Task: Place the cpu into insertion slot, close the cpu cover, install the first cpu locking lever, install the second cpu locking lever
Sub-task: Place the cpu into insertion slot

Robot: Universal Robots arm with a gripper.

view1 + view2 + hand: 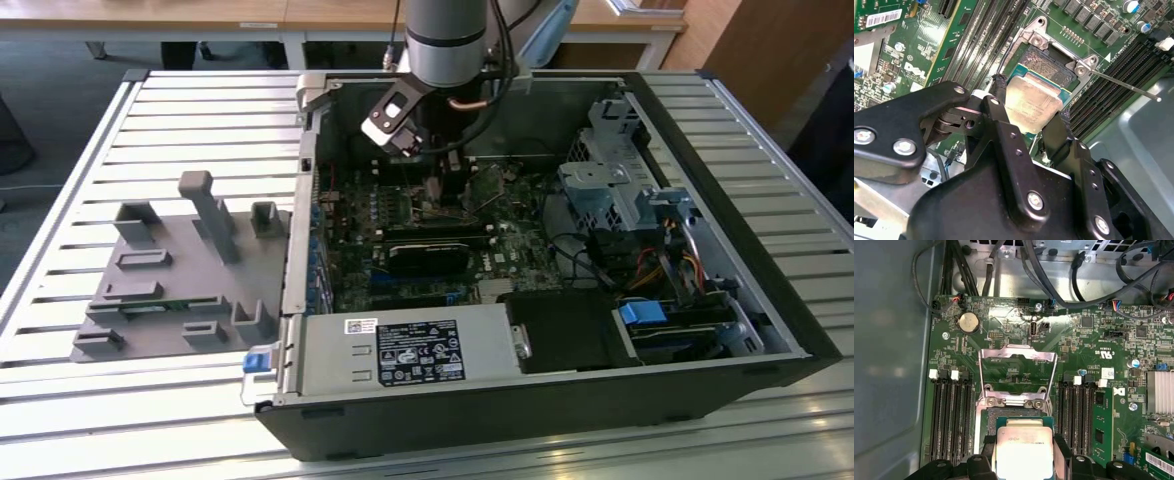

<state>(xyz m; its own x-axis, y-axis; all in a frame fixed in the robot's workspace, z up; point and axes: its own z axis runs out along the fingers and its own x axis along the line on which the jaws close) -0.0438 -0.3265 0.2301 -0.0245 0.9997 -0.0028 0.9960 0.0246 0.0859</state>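
My gripper [1030, 102] is shut on the cpu [1035, 94], a pale silvery square chip pinched between two black fingers [999, 95]. The chip sits tilted over the insertion slot [1048, 64], whose dark pin field still shows beyond the chip's edge; I cannot tell whether they touch. In the first wrist view the cpu [1024, 455] lies in the gripper [1024, 440], just short of the socket [1013, 416]. The cpu cover [1016, 354] stands swung open beyond it. A thin locking lever [1126, 86] sticks out beside the socket. In the exterior view the gripper [430, 165] reaches down into the case.
Black memory slots [949, 415] flank the socket on both sides. A long black card [427, 255], the power supply [400, 350] and a drive cage [614, 190] fill the open case. Cables [1054, 270] hang along the case wall. A grey fixture [187, 270] lies at the exterior view's left.
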